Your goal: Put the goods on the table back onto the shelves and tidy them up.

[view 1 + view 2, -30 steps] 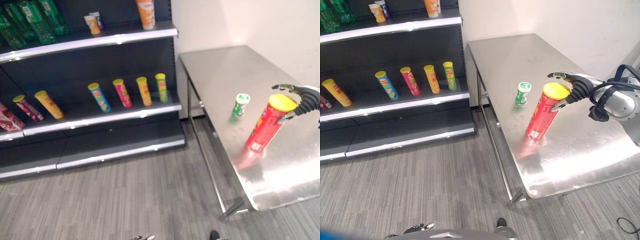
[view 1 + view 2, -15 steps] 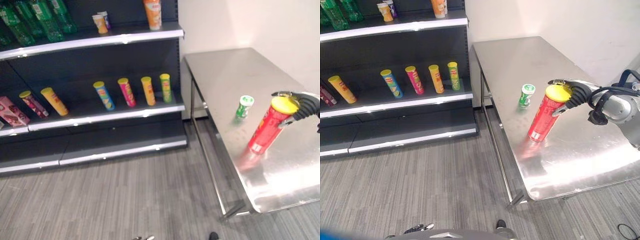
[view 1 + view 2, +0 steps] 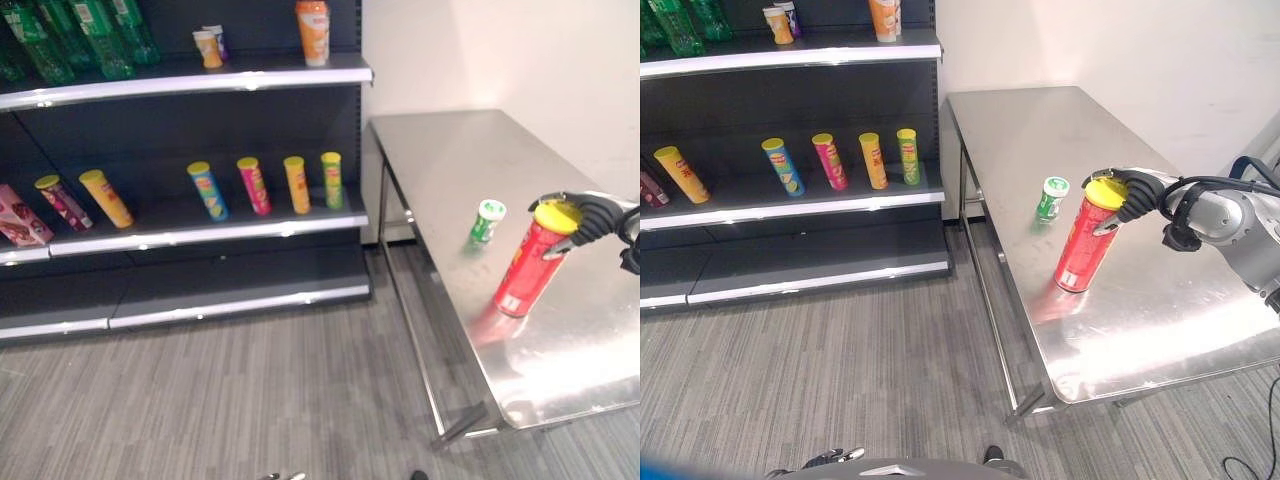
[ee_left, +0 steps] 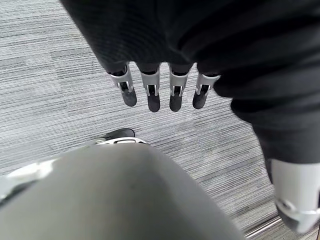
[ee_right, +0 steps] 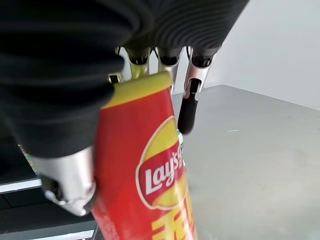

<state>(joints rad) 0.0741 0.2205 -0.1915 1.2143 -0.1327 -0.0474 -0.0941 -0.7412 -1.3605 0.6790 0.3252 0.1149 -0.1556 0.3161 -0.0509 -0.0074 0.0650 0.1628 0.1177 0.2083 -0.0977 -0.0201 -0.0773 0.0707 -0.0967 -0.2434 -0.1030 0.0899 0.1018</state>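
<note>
- Left hand (image 4: pixel 160 95) hangs over the floor (image 4: pixel 45 90), fingers straight and relaxed, holding nothing.
- Red can (image 3: pixel 1086 237) stands upright on the table (image 3: pixel 1160 300), its yellow lid at the right hand (image 3: pixel 1127 198), which comes in from 3 o'clock.
- Right hand's fingers (image 5: pixel 189 102) are curled round the can's top with the thumb on the other side, part open; full contact unclear.
- Green cup (image 3: pixel 1049 197) stands near the can, at its 11 o'clock.
- Shelves (image 3: pixel 200 225) at 9 to 10 o'clock hold standing cans and bottles.

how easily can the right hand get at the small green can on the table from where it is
Probably yes. The right hand is at the yellow lid of the red chip tube, and the small green can stands apart on the steel table just beyond it. The tube sits between them, so the hand would have to go round it.
</note>
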